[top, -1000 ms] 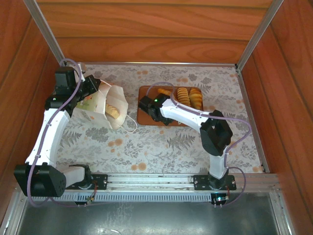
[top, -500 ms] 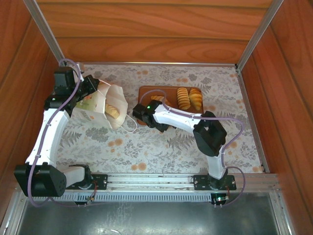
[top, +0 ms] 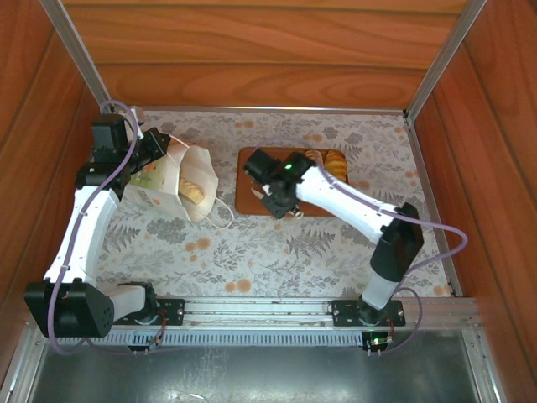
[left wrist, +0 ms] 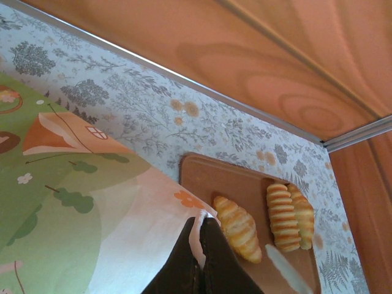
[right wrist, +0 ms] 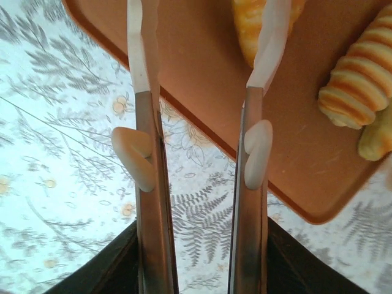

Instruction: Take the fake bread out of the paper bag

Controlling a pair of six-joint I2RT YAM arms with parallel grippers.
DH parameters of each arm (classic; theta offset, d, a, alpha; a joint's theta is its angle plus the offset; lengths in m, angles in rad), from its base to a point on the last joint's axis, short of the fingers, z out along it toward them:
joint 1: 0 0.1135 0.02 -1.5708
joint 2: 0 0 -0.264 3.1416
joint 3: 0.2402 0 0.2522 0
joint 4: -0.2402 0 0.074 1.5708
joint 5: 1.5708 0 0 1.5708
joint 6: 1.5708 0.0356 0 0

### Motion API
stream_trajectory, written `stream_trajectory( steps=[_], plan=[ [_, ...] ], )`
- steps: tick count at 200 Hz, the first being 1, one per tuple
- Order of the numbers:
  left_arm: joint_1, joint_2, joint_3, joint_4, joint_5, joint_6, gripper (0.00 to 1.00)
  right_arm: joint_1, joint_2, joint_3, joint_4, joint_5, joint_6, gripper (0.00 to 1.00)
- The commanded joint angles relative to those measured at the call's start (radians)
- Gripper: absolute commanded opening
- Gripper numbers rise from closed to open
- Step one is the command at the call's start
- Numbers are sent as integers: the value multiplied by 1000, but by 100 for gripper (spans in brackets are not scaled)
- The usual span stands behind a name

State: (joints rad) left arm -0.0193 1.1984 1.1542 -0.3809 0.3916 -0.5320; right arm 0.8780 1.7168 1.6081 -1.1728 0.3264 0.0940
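The white paper bag point(top: 172, 178) with its green print point(left wrist: 73, 202) lies on its side, mouth toward the tray. My left gripper point(top: 165, 151) is shut on the bag's rim point(left wrist: 201, 223). One piece of fake bread point(top: 195, 191) shows inside the mouth. On the brown tray point(top: 250, 200) lie a croissant point(left wrist: 239, 228) and two ridged rolls point(left wrist: 285, 214) point(top: 315, 164). My right gripper point(right wrist: 205, 18) hangs open over the tray's left part with nothing between its fingers. The croissant point(right wrist: 245, 24) lies beside its right fingertip. My right arm point(top: 336, 197) covers the croissant from above.
Wooden walls point(top: 268, 50) close in the flowered table point(top: 252, 252) at the back and both sides. The bag's string handle point(top: 225, 214) trails on the cloth between bag and tray. Bare cloth lies in front of the tray.
The right gripper has opened wider and moved from the tray's left edge back over the tray, its elbow swinging out to the right. The left gripper and the bag have stayed put.
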Motion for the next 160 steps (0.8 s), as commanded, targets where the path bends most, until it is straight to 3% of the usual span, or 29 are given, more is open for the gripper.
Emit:
stream_trajectory(
  steps=[1, 18, 56, 118, 160],
  plan=[
    [9, -17, -6, 26, 18, -6, 0, -125, -1, 21, 19, -218, -23, 48],
    [10, -23, -8, 26, 27, -8, 0, -204, 37, 58, 0, -308, -26, 48],
    [9, -38, -16, 25, 32, -10, 0, -284, 139, 153, -50, -351, -40, 48],
    [10, -43, -21, 26, 28, -13, 0, -295, 223, 230, -86, -402, -66, 49],
    [10, -44, -20, 26, 30, -13, 0, -295, 259, 263, -121, -307, -61, 50]
  ],
)
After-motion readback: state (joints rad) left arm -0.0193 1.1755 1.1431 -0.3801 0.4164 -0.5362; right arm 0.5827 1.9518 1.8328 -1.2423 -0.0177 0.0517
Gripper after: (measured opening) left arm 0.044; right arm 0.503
